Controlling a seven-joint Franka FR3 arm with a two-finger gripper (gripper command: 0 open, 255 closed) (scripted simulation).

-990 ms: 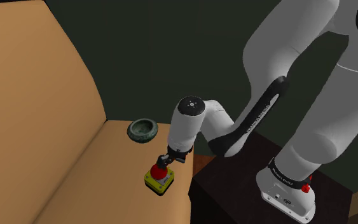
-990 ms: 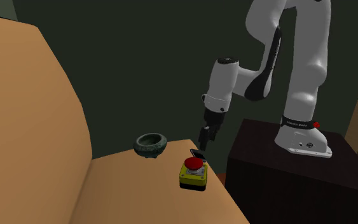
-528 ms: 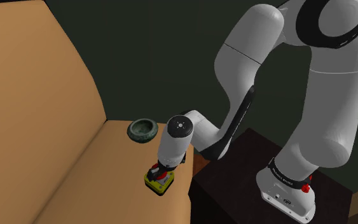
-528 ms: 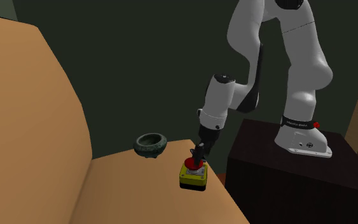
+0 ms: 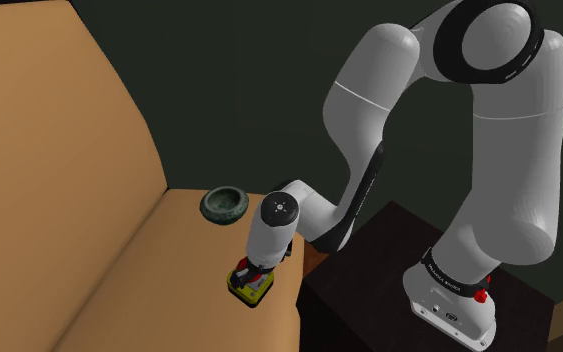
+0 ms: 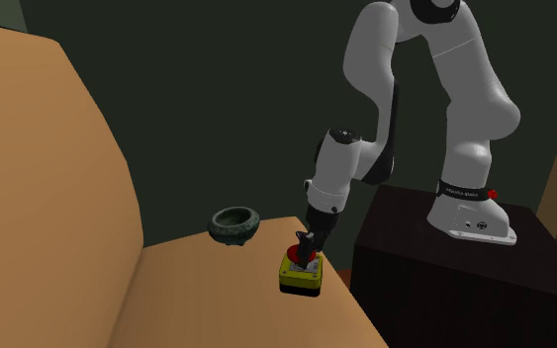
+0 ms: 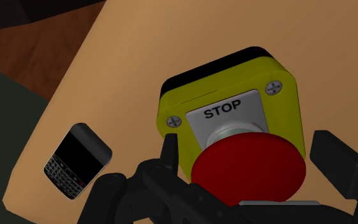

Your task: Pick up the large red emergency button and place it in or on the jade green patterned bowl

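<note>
The gripper [image 7: 247,145] stands open, its two black fingers [image 7: 335,164] set wide on either side of the red mushroom cap of the emergency stop button [image 7: 231,109]. The cap sits between them, low in the gap, and a thin strip of space shows at each side, so neither finger is seen touching it. The cap rises from a grey plate marked STOP, screwed at its corners to a yellow housing with a black base.

There is one button, and it rests upright on the tan surface [image 7: 139,51], close to that surface's edge. Just beside it on the same surface lies one black keypad phone [image 7: 77,160], flat and clear of the housing. Past the edge are a strip of brown wooden floor and a dark area.

From the shoulder view, the gripper [image 5: 252,270] comes down onto the top of the button [image 5: 251,290], which is near the tan surface's right edge. One dark green bowl [image 5: 225,204] stands further back on the same surface, well apart from the button and upright. The second exterior view agrees: gripper [image 6: 307,249] over button [image 6: 301,274], and bowl [image 6: 233,224] behind and towards that view's left.

The single white arm [image 5: 489,150] rises from its foot on the dark stand [image 5: 389,300], arches over at a high elbow, then drops steeply towards the shoulder view's left. The wrist is bent so the hand points almost straight down. A tall tan back rises behind the surface, with a dark wall beyond it.
</note>
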